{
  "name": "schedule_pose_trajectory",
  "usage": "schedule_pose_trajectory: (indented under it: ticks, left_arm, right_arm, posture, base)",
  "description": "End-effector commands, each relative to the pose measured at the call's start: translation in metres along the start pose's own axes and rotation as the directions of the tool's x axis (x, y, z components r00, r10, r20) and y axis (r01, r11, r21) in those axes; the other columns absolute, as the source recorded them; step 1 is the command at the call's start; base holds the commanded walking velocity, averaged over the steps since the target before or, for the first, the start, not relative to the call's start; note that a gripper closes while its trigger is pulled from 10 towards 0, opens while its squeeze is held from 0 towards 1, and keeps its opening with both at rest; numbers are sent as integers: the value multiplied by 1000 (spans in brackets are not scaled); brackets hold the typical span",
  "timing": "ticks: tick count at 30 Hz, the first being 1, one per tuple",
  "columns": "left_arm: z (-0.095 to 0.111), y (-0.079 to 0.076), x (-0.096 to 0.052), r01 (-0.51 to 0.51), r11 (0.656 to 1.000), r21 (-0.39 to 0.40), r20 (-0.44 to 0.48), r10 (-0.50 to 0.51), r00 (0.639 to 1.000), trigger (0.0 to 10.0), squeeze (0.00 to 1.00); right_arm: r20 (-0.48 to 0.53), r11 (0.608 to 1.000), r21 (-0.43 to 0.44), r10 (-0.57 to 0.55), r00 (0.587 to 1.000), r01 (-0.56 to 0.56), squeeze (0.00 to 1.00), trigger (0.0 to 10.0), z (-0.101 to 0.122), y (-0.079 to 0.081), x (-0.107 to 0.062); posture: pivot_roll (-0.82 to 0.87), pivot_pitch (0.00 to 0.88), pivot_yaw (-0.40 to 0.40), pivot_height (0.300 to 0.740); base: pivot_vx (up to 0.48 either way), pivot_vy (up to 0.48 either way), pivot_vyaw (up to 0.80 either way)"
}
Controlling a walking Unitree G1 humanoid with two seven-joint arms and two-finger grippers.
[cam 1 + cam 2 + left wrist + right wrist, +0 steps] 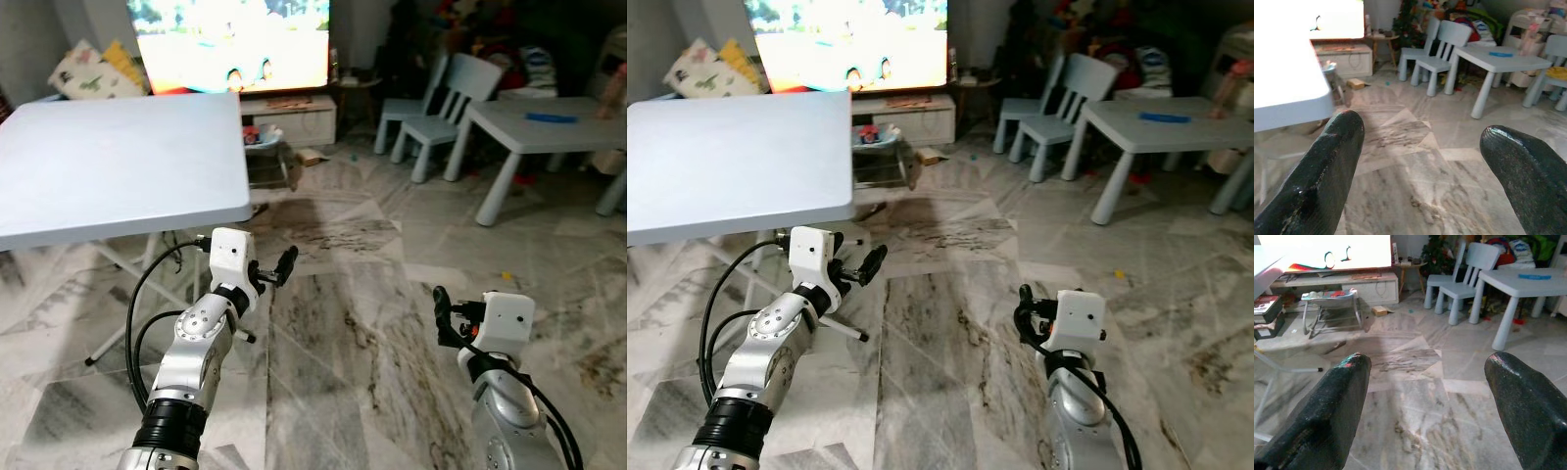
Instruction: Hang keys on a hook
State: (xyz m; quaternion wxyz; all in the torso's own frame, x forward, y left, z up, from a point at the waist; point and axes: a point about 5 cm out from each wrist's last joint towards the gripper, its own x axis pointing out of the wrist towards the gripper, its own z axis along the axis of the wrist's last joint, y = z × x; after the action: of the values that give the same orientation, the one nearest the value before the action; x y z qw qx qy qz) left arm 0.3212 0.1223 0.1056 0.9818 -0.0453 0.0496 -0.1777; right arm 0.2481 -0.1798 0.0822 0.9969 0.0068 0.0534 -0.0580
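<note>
Both fingers spread wide, empty, folding table left, marble floor ahead

A pale grey-blue desk stands at the left. The floor is grey-and-cream marble with dark brown veining. At the far right, light blue chairs sit beside a white low desk carrying a blue item. Each silver arm ends in a white wrist block and a black claw: left claw, right claw.
</note>
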Motion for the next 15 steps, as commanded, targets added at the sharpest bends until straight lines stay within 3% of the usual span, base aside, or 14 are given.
schedule_pose_trajectory:
  ticks: [1,15]
  left_arm:
    - [5,0,3,3,1000,19,13,-3,1000,10000,0]
    - [2,-1,2,12,1000,11,-3,-12,1000,10000,0]
  right_arm:
    - [21,1000,-5,-2,1000,2,0,10000,5,-1,1]
    - [21,1000,-6,-3,1000,3,0,10000,4,0,1]
  posture:
    - [58,0,-11,740]
    - [56,0,-11,740]
  base:
    - [386,0,0]
    - [367,0,0]
